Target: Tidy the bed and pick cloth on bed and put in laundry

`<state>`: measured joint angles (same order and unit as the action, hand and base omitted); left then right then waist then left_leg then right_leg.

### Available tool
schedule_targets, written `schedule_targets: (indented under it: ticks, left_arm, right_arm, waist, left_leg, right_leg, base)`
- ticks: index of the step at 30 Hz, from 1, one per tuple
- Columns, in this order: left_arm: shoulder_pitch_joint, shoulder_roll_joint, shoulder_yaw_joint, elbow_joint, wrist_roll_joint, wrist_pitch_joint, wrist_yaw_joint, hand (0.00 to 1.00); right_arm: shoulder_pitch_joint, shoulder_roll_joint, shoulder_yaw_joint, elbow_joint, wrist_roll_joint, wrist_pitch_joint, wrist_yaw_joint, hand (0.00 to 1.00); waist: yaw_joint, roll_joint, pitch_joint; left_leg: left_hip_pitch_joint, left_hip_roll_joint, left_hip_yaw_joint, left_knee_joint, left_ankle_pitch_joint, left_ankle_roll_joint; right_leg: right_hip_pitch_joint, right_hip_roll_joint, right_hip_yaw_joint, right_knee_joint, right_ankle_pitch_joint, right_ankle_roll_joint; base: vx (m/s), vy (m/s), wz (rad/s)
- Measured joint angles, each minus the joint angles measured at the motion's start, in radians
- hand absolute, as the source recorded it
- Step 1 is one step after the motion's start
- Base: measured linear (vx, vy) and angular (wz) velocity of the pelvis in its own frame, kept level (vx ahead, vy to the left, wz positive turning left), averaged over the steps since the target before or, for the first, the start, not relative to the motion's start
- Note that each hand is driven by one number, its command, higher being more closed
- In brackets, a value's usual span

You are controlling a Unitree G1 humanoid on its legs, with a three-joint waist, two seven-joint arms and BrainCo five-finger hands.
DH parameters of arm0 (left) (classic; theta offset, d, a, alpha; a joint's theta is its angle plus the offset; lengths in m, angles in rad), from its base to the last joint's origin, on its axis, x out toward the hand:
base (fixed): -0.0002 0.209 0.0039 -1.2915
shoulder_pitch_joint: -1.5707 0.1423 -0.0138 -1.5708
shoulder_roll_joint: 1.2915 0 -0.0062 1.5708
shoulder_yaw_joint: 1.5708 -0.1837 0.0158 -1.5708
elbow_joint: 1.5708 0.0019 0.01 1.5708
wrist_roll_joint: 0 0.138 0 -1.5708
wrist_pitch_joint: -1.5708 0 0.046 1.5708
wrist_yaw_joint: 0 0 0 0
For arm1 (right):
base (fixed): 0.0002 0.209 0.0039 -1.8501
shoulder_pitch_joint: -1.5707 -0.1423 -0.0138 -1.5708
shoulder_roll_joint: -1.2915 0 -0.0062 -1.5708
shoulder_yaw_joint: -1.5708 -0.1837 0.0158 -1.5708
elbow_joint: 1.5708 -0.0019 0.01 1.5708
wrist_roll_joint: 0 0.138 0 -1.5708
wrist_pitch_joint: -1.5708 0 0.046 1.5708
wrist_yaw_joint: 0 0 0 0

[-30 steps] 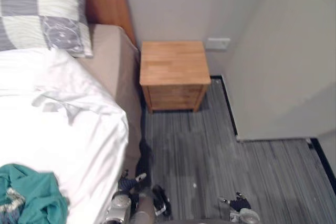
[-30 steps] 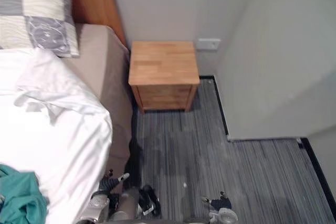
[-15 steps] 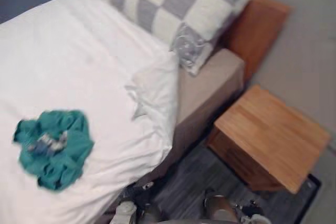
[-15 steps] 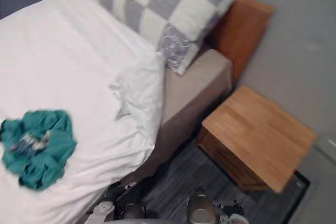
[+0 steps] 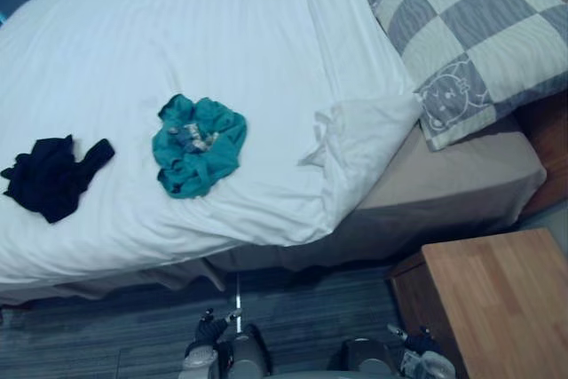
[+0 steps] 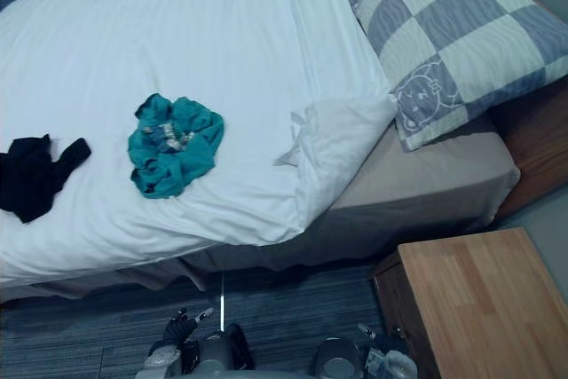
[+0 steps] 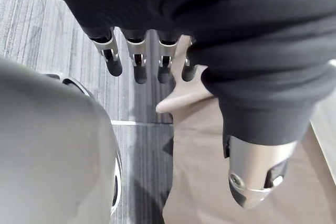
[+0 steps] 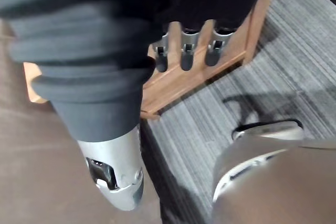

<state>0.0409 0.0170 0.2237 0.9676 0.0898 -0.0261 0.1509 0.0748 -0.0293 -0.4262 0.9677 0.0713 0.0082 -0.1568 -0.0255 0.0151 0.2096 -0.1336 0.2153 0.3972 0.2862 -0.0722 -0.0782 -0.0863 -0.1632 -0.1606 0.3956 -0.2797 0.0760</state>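
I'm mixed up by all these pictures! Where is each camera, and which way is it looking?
Left eye view: on the head, looking down at the bed with teal cloth, black cloth and pillow; left robot hand and right robot hand at the bottom edge.
Right eye view: just beside it, same scene.
Left wrist view: on the left wrist, looking past its straight fingers at the floor.
Right wrist view: on the right wrist, facing the nightstand that both eye views share.

One teal cloth [image 5: 198,146], one black cloth [image 5: 51,175], one pillow [image 5: 461,33], one nightstand [image 5: 497,299]
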Motion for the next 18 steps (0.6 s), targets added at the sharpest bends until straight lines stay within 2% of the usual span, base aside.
schedule_targets:
  ticks: [1, 2, 4, 7, 9, 11, 13, 15, 16, 18]
  left_arm:
    - [0.006, 0.010, -0.013, 0.010, 0.001, 0.001, -0.005, 0.00]
    - [0.015, 0.018, -0.023, 0.016, 0.001, 0.001, -0.014, 0.00]
    - [0.021, 0.032, -0.035, 0.028, 0.009, 0.007, -0.022, 0.00]
    - [0.021, 0.053, -0.044, 0.035, 0.026, 0.011, -0.039, 0.00]
    - [0.023, 0.072, -0.067, 0.036, 0.042, 0.015, -0.042, 0.00]
    - [0.028, 0.080, -0.068, 0.036, 0.053, 0.016, -0.041, 0.00]
    - [0.034, 0.086, -0.078, 0.034, 0.063, 0.016, -0.039, 0.00]
    - [0.037, 0.100, -0.103, 0.034, 0.080, 0.015, -0.037, 0.00]
    - [0.037, 0.103, -0.109, 0.034, 0.080, 0.014, -0.037, 0.00]
    - [0.036, 0.106, -0.113, 0.032, 0.080, 0.003, -0.037, 0.00]
  right_arm:
    - [0.007, 0.010, -0.028, 0.000, 0.020, 0.001, -0.007, 0.00]
    - [0.011, 0.014, -0.058, 0.000, 0.037, 0.000, -0.015, 0.00]
    - [0.024, 0.019, -0.127, -0.010, 0.067, 0.002, -0.020, 0.00]
    - [0.058, 0.031, -0.164, -0.131, 0.088, 0.017, -0.050, 0.00]
    - [0.064, 0.031, -0.187, -0.323, 0.084, 0.020, -0.087, 0.00]
    - [0.041, 0.018, -0.226, -0.546, 0.045, 0.020, -0.145, 0.00]
    - [-0.004, -0.008, -0.259, -0.663, -0.044, 0.020, -0.201, 0.00]
    - [-0.098, -0.089, -0.271, -0.750, -0.161, 0.020, -0.257, 0.00]
    - [-0.124, -0.115, -0.269, -0.758, -0.187, 0.020, -0.261, 0.00]
    - [-0.233, -0.246, -0.204, -0.760, -0.259, 0.021, -0.277, 0.00]
  waist:
    - [-0.008, -0.008, -0.008]
    - [-0.017, -0.005, -0.013]
    - [-0.026, 0.003, -0.019]
    - [-0.028, -0.005, -0.024]
    - [-0.042, -0.007, -0.024]
    - [-0.045, -0.008, -0.024]
    - [-0.043, -0.012, -0.024]
    - [-0.040, -0.016, -0.023]
    - [-0.039, -0.016, -0.023]
    - [-0.034, -0.019, -0.020]
  left_leg:
    - [0.045, -0.053, 0.000, -0.145, 0.069, 0.007]
    - [0.085, -0.084, -0.001, -0.259, 0.123, 0.004]
    - [0.124, -0.116, -0.018, -0.394, 0.198, 0.012]
    - [0.122, -0.129, -0.036, -0.394, 0.201, 0.017]
    - [0.116, -0.135, -0.037, -0.394, 0.201, 0.017]
    - [0.112, -0.138, -0.036, -0.394, 0.202, 0.018]
    - [0.111, -0.138, -0.036, -0.394, 0.208, 0.026]
    - [0.106, -0.131, -0.038, -0.394, 0.218, 0.039]
    - [0.105, -0.129, -0.039, -0.394, 0.219, 0.040]
    - [0.090, -0.122, -0.045, -0.394, 0.227, 0.037]
  right_leg:
    - [0.020, -0.016, -0.001, -0.069, 0.038, 0.009]
    - [0.035, -0.016, -0.004, -0.115, 0.064, 0.012]
    - [0.052, -0.016, -0.028, -0.164, 0.097, 0.026]
    - [0.067, -0.024, -0.037, -0.183, 0.105, 0.039]
    - [0.068, -0.026, -0.031, -0.194, 0.112, 0.045]
    - [0.070, -0.029, -0.028, -0.203, 0.131, 0.042]
    - [0.073, -0.027, -0.025, -0.209, 0.148, 0.044]
    - [0.076, -0.017, -0.019, -0.221, 0.167, 0.035]
    - [0.076, -0.014, -0.018, -0.224, 0.170, 0.030]
    - [0.061, -0.007, -0.017, -0.221, 0.174, 0.025]
  base:
    - [-0.12, 0.166, 0.27]
    - [-0.11, 0.162, 0.27]
    - [-0.08, 0.137, 0.28]
    - [-0.04, 0.090, 0.17]
    - [-0.02, 0.065, 0.04]
    - [-0.01, 0.067, -0.02]
    - [0.00, 0.043, -0.02]
    - [0.00, 0.000, 0.00]
    - [0.00, 0.000, 0.00]
    - [-0.04, 0.005, 0.04]
